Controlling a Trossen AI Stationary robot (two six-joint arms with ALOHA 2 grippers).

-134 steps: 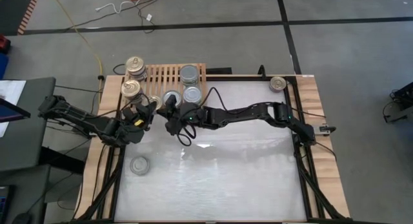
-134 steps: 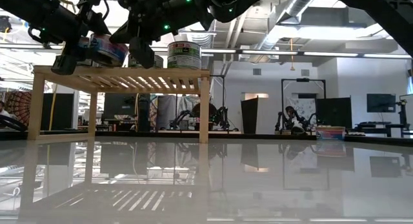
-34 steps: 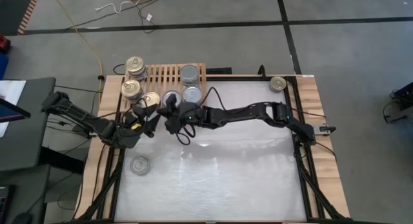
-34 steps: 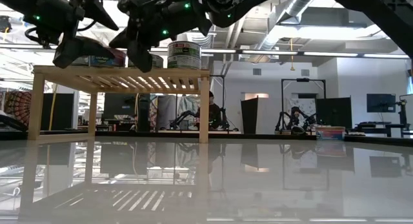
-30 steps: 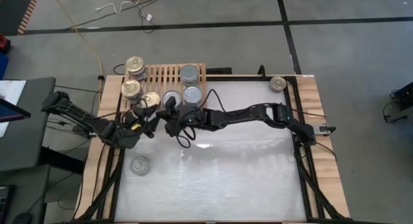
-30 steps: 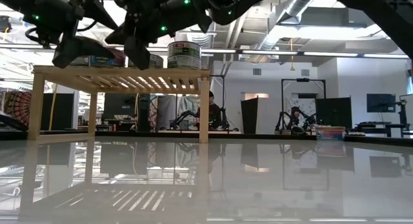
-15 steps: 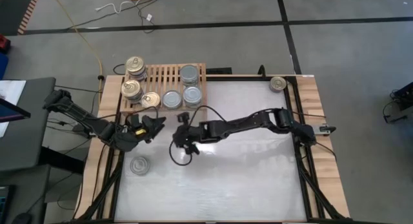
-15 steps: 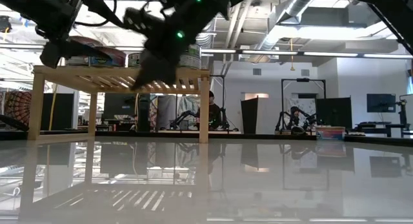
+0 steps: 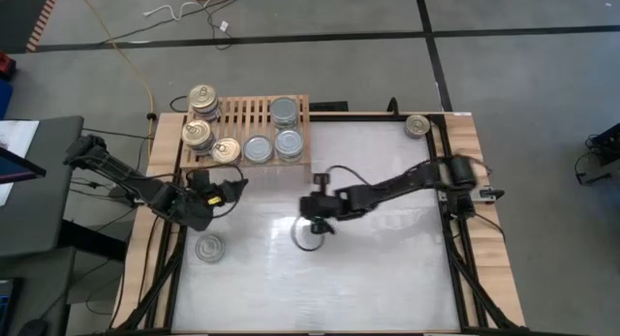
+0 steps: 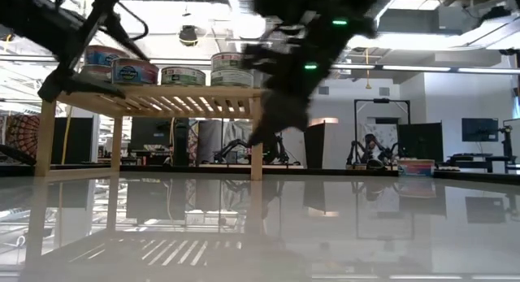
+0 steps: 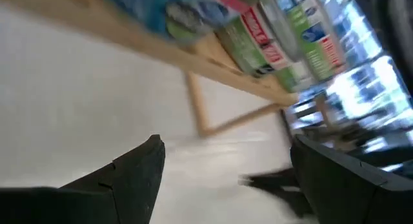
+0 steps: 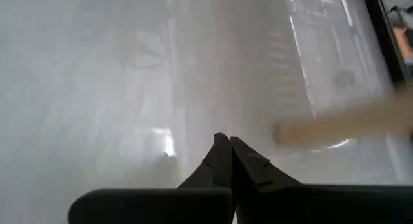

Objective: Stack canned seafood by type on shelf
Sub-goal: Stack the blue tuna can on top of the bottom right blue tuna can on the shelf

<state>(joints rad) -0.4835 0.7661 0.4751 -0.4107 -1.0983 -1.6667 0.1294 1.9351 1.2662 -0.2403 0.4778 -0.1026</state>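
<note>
Light, unfinished slatted wood shelf (image 9: 254, 114); metal cans (image 9: 273, 129) with gold or silver-grey tops and glossy paper labels; glossy white, mirror-like tabletop (image 9: 387, 268); matt wooden table border (image 9: 487, 249).

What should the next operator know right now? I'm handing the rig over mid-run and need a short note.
Left gripper: open, empty, by the shelf's near left corner.
Right gripper: shut, empty, over the bare middle of the table.
Shelf: gold-top cans at its left end, silver-top cans toward its right.
Left: one silver-top can on the table near the left arm, one gold-top can at the far right corner.
</note>
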